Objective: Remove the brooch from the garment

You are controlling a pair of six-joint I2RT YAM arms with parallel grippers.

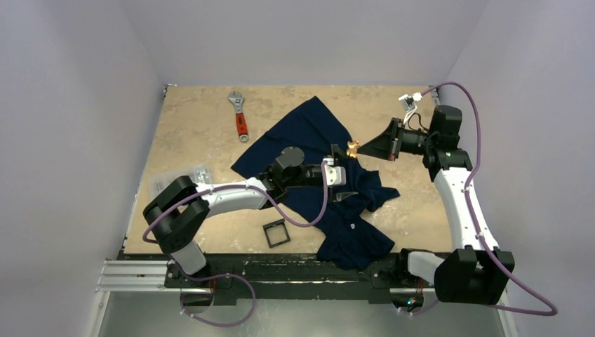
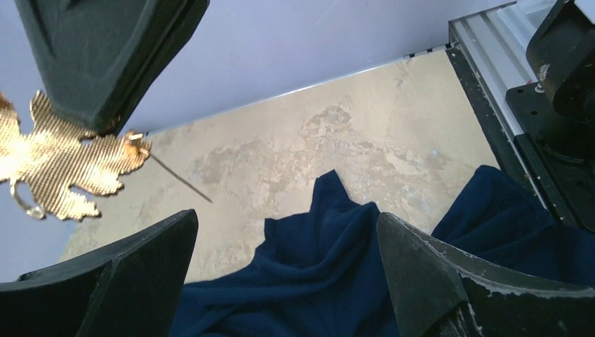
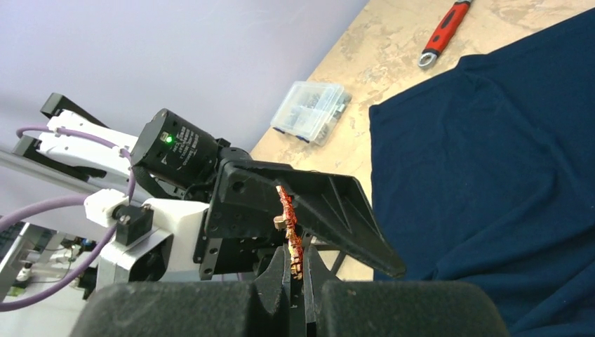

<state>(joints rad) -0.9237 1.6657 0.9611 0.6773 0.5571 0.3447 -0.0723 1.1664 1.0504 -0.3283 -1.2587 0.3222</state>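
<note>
The brooch (image 1: 353,148) is a small gold leaf-like ornament held in the tips of my right gripper (image 1: 358,149), which is shut on it. In the right wrist view it shows edge-on (image 3: 289,235) between the closed fingers of the right gripper (image 3: 295,270). In the left wrist view the brooch (image 2: 63,165) hangs in the air at upper left, its thin pin bare and apart from the cloth. The navy garment (image 1: 309,130) lies crumpled mid-table. My left gripper (image 1: 346,172) is open and empty high above the garment's folds (image 2: 316,274), its fingers wide apart.
A wrench with an orange-red handle (image 1: 241,116) lies at the back of the table, left of the garment. A clear plastic box (image 1: 179,179) sits at the left edge. A small black square frame (image 1: 276,233) lies near the front edge.
</note>
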